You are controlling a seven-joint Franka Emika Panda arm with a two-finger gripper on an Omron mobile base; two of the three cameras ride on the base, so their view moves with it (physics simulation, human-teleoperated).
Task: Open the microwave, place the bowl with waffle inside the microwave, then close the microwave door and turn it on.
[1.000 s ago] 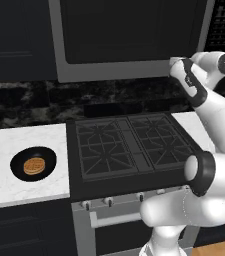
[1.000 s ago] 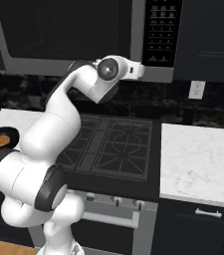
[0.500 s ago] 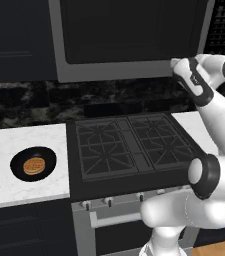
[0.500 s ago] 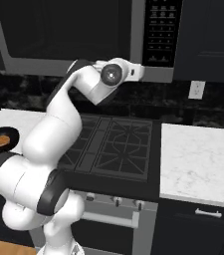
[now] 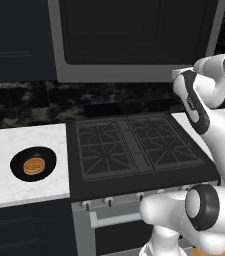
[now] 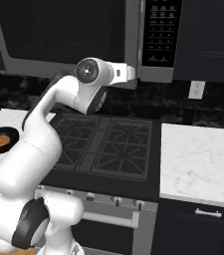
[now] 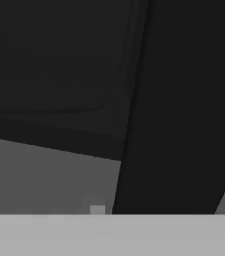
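1. The white arm's gripper [image 6: 131, 72] presses against the grey-framed, dark-glass microwave door [image 6: 58, 35]; I cannot tell how far its fingers stand apart.
2. The round golden waffle [image 5: 34, 165] sits in the shallow black bowl [image 5: 19, 170] on the white marble counter [image 5: 14, 187].

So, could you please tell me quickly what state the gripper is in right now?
Gripper: up at the microwave door, by its handle edge; whether it is open or closed on the handle cannot be told.

Microwave [image 5: 134, 40] top cut by the upper picture edge in both base views. Gripper fingertips hidden at the microwave door [image 6: 63, 35] lower right corner; grip can't be told. Hand view too close and dark. Waffle [image 6: 0, 141] grid too small.
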